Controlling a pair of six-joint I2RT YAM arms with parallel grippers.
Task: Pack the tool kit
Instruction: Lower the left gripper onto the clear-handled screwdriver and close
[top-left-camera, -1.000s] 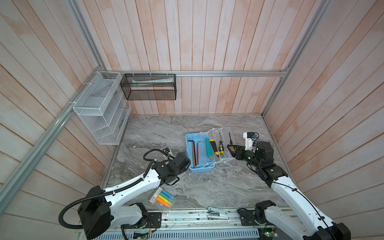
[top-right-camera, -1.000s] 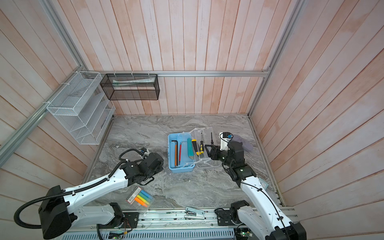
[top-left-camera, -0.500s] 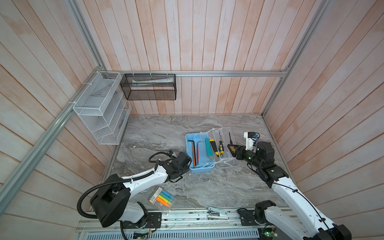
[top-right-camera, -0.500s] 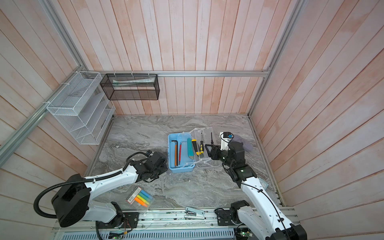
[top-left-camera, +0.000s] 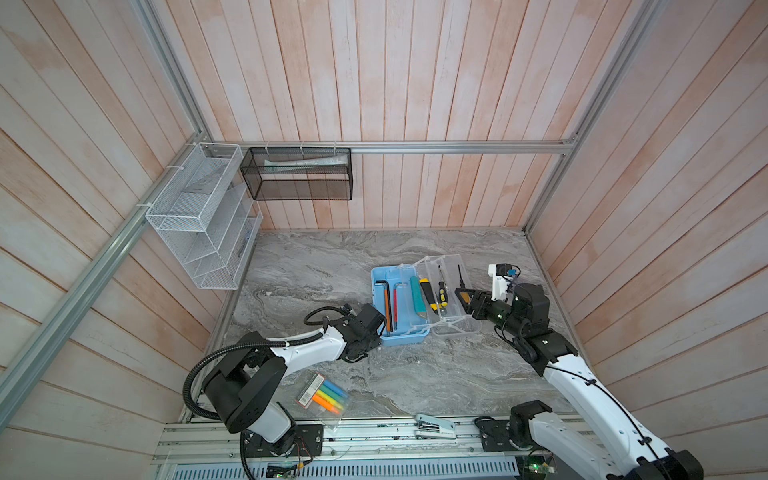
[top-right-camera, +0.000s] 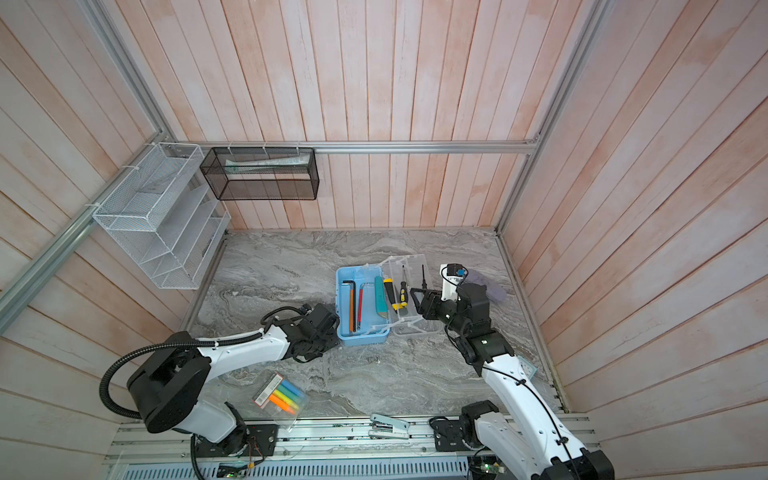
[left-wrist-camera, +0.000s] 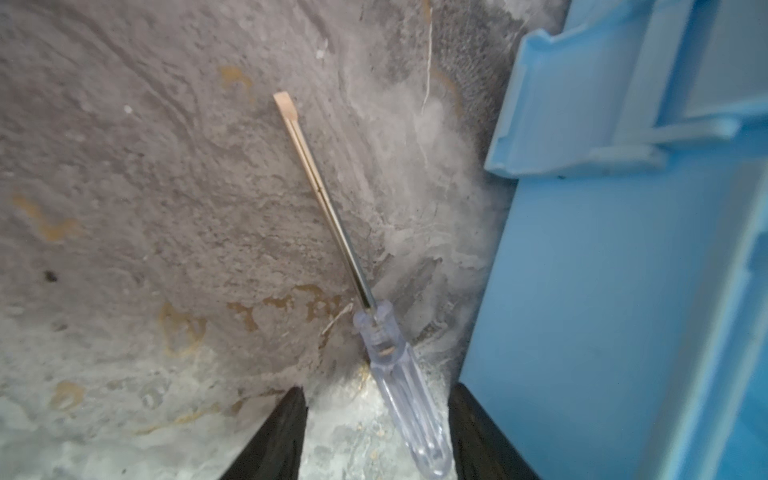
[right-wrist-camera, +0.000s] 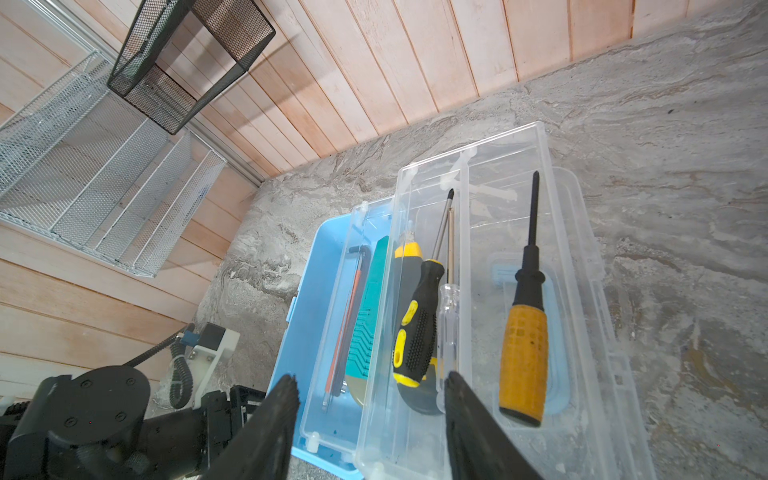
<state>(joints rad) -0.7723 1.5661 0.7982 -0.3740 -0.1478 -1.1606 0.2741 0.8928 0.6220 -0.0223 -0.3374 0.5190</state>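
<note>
Screwdriver (left-wrist-camera: 388, 353): on table (left-wrist-camera: 166, 208), handle between left gripper (left-wrist-camera: 377, 387) jaws, beside kit (left-wrist-camera: 582, 311).
Kit: just ahead of right gripper (right-wrist-camera: 370, 376), tools (right-wrist-camera: 415, 332) inside.

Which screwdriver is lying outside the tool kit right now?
The clear-handled flathead on the table, beside the tool kit's blue wall, between the left gripper's open jaws. The yellow-black, orange-handled and other clear screwdrivers lie in its clear tray and lid.

both arms have white shells on the long links and black joints. the left arm (top-left-camera: 303, 345) trails a black corrugated hose (top-left-camera: 188, 380) looping off its base; the right arm (top-left-camera: 582, 386) has a thin black cable (top-left-camera: 610, 400) held by ties. each wrist bears a white camera bracket (top-left-camera: 496, 280) with a blue plug (top-left-camera: 511, 273). the right gripper (right-wrist-camera: 371, 376) has black tapered fingers (right-wrist-camera: 274, 424).
</note>
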